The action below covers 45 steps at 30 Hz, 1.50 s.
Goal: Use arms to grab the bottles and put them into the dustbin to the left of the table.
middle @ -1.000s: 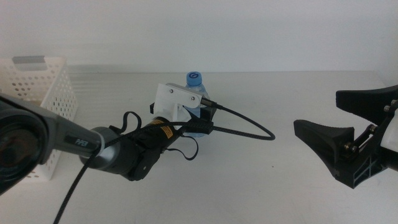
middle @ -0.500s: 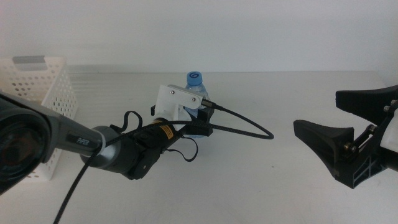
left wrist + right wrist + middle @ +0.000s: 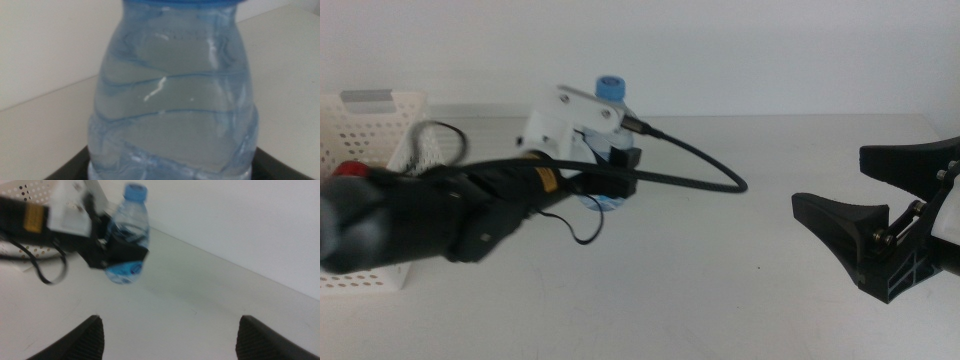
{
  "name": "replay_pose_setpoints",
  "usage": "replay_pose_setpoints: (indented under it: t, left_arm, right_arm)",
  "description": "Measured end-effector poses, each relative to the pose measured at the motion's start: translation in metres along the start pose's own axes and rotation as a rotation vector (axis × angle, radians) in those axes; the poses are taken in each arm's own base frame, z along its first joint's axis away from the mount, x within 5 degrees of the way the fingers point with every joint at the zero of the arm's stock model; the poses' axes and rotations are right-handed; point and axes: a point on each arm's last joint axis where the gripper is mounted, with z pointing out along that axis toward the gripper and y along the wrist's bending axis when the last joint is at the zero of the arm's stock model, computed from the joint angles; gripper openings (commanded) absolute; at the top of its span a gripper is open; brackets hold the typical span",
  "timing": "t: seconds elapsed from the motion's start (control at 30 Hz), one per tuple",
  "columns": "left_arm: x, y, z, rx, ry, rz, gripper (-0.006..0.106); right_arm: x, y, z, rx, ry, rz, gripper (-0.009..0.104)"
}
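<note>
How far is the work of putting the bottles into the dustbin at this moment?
Done: something red shows at the white dustbin, perhaps a container already inside; I cannot tell more. In hand: the left gripper holds the blue-capped water bottle by its body, tilted and off the table. Left: carry it to the dustbin and release. The right gripper waits open at the right.

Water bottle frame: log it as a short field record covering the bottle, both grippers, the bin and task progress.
bottle: clear water bottle with blue cap, tilted, lifted off the table
left gripper: left gripper shut on the bottle's lower body
right gripper: right gripper open, waiting at the table's right side
bin: white perforated dustbin at far left; something red shows at its edge
progress: bottle gripped, not yet in the bin
</note>
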Motion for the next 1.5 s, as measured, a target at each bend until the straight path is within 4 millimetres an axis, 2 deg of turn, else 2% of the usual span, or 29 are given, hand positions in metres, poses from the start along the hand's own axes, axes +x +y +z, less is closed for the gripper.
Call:
replay_pose_setpoints:
  t: [0.1,0.33,0.53,0.7,0.93,1.2,1.33,1.5]
  left_arm:
    - [-0.022,0.0,-0.025,-0.02,0.009,0.011,-0.005]
    - [-0.056,-0.001,-0.072,-0.046,-0.034,0.015,-0.005]
    - [-0.065,0.003,-0.108,-0.093,0.052,0.01,-0.005]
    - [-0.075,0.023,-0.133,-0.196,0.137,-0.029,-0.005]
    - [-0.083,0.055,-0.151,-0.346,0.293,-0.115,-0.005]
    - [-0.102,0.102,-0.173,-0.49,0.327,-0.258,-0.005]
    - [-0.107,0.131,-0.173,-0.481,0.426,-0.316,-0.005]
    - [-0.107,0.161,-0.159,-0.405,0.507,-0.371,-0.005]
  right_arm:
    - [0.0,0.0,0.0,0.0,0.0,0.0,0.077]
    - [0.0,0.0,0.0,0.0,0.0,0.0,0.077]
    - [0.0,0.0,0.0,0.0,0.0,0.0,0.077]
    - [0.0,0.0,0.0,0.0,0.0,0.0,0.077]
    - [0.0,0.0,0.0,0.0,0.0,0.0,0.077]
    - [0.0,0.0,0.0,0.0,0.0,0.0,0.077]
    - [0.0,0.0,0.0,0.0,0.0,0.0,0.077]
    - [0.0,0.0,0.0,0.0,0.0,0.0,0.077]
